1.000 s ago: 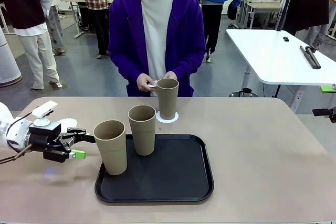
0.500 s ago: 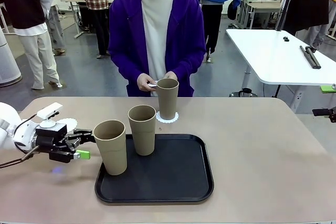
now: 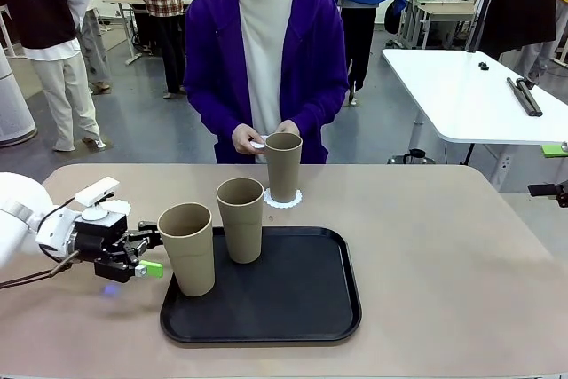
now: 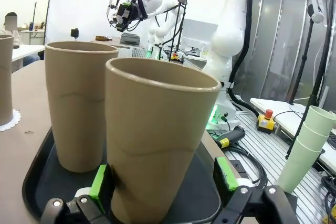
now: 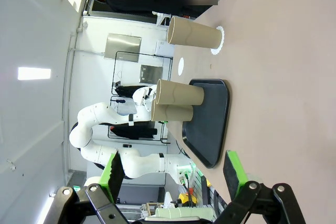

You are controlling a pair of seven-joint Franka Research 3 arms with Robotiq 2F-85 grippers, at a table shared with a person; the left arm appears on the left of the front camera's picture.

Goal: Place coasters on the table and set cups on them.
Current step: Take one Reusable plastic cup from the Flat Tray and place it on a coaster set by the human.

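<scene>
- Since a second ago the left gripper (image 3: 149,253) has slid over the table (image 3: 461,246) toward the tray (image 3: 266,326). The cups have stayed put.
- Front: its jaws are spread wide at the near cup (image 3: 188,250) by the tray's left edge and grip nothing. The middle cup (image 3: 240,219) stands by the tray's far edge. The far cup (image 3: 283,166) sits on a coaster (image 3: 282,200) beyond the tray. A spare coaster (image 3: 116,208) lies near the table's left edge.
- Left wrist: the near cup (image 4: 157,145) stands between the green pads (image 4: 98,181), unclamped. I cannot tell if a pad touches it.
- Right wrist: the right gripper (image 5: 173,170) is spread and empty, well apart from the cups.
</scene>
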